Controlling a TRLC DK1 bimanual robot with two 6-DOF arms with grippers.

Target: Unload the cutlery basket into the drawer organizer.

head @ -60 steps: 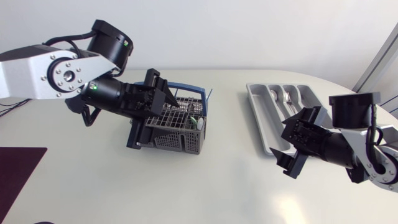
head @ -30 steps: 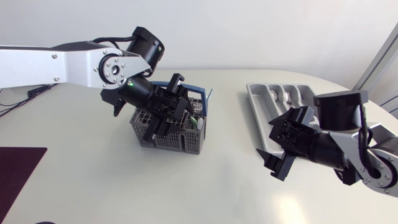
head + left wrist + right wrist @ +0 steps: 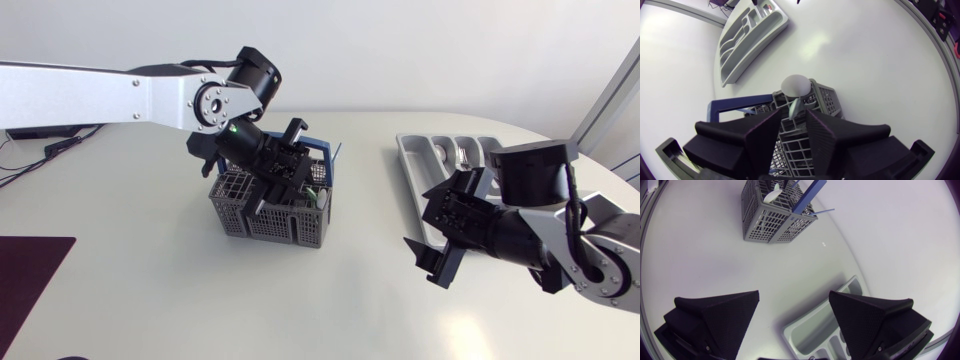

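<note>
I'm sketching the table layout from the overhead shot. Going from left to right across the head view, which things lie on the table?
dark mat → cutlery basket → drawer organizer

Bright, even light; soft shadows.

You have a smooth white tabletop [image 3: 150, 290] in front of you, its far edge curving round to the right. The light on it is soft and even, with a pale sheen at the near right. A dark maroon mat [image 3: 30, 275] lies flat at the near left, cut off by the view's edge.
</note>
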